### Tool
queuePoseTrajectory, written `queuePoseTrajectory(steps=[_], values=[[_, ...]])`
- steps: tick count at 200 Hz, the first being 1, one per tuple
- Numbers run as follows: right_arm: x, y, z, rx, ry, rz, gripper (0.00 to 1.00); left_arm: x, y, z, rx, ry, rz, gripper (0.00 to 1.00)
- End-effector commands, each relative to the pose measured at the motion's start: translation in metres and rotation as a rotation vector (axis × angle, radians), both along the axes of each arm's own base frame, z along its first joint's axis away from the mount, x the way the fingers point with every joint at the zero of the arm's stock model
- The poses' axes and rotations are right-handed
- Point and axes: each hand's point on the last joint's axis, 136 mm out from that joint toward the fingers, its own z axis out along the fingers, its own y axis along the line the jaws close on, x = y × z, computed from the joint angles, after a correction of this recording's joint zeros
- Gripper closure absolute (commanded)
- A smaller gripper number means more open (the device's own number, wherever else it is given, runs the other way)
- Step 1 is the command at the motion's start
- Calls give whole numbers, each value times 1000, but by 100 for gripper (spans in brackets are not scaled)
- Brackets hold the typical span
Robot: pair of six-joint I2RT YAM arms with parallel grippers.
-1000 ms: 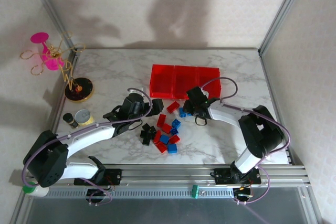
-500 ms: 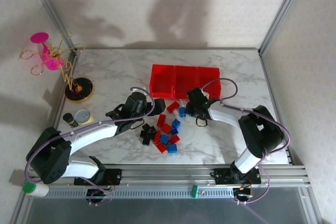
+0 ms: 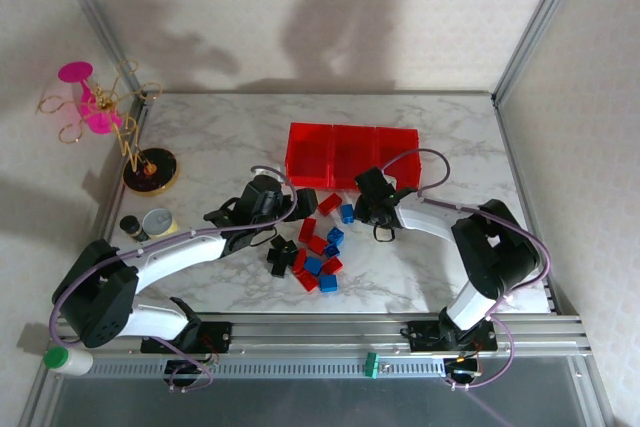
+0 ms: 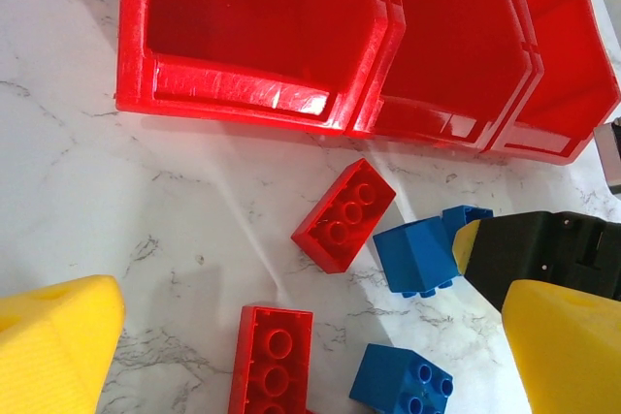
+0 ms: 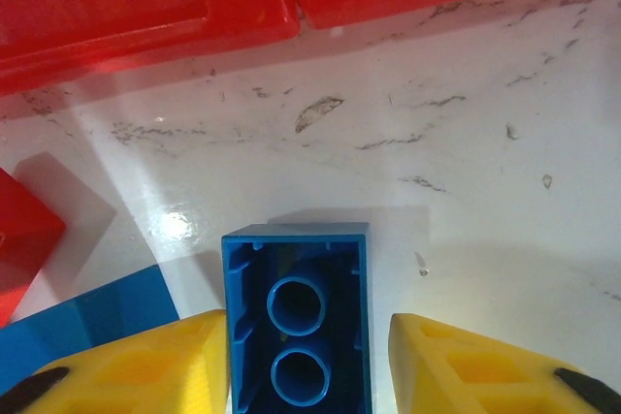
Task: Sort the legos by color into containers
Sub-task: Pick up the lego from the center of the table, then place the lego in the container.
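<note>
Three translucent red containers (image 3: 352,155) are sitting joined in a row, open tops up, toward the far side of the tabletop (image 3: 220,137). The legos (image 3: 312,252) are lying loose just in front of them, with black ones (image 3: 278,255) clustering at the left and red and blue mixing beside them. One red brick (image 4: 343,214) is lying studs-down and skewed near the containers. One blue brick (image 5: 296,327) is showing its hollow underside.
</note>
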Motion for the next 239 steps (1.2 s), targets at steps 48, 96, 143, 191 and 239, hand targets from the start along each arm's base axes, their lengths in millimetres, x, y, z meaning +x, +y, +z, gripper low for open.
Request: queuePoseTrajectory(steps=[48, 96, 143, 191, 239], values=[[-2, -5, 10, -47, -10, 32, 70, 3, -6, 19, -26, -11, 9, 1], [4, 9, 51, -51, -93, 89, 74, 3, 0, 39, -57, -47, 29, 0], [26, 67, 90, -16, -188, 196, 75, 4, 19, 56, -57, -74, 75, 0], [62, 129, 105, 4, -271, 278, 76, 10, 48, 57, -43, -64, 134, 0], [101, 159, 96, -39, -320, 292, 76, 19, 81, 51, -48, -50, 201, 0]])
